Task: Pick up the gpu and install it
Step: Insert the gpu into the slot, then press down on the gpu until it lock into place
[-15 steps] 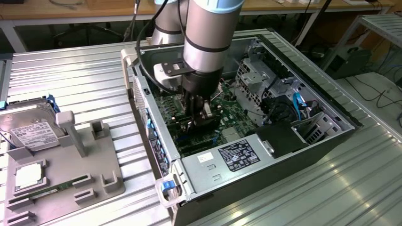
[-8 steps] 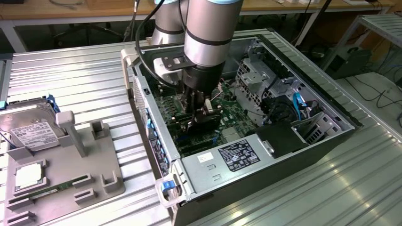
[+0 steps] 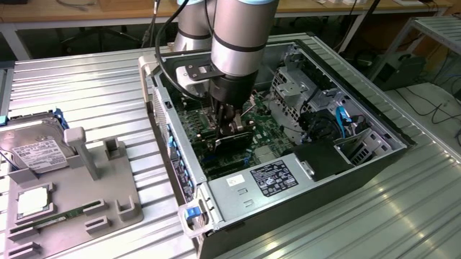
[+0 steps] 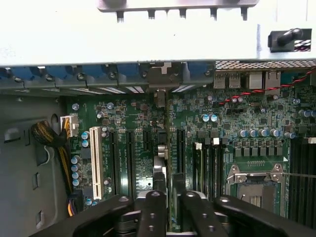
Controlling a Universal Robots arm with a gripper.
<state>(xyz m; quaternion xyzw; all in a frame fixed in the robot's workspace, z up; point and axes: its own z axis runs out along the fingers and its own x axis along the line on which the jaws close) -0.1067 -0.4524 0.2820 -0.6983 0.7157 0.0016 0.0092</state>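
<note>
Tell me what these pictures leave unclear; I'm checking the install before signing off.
- Whether the gpu is fully seated: in the exterior view the gripper covers its top and the card's own body hides the slot.
- The card's connector edge in the wrist view: the fingers block it.
- The hard drive label: too small.

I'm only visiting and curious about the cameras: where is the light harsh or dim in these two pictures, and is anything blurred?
Exterior view: even room light, soft sheen on the ribbed metal table; the open computer case is darker inside, and the pincer above the gpu looks slightly soft. Wrist view: the case's pale wall is washed out by glare, the motherboard is dim but legible, and the pincer up close is blurred.
</note>
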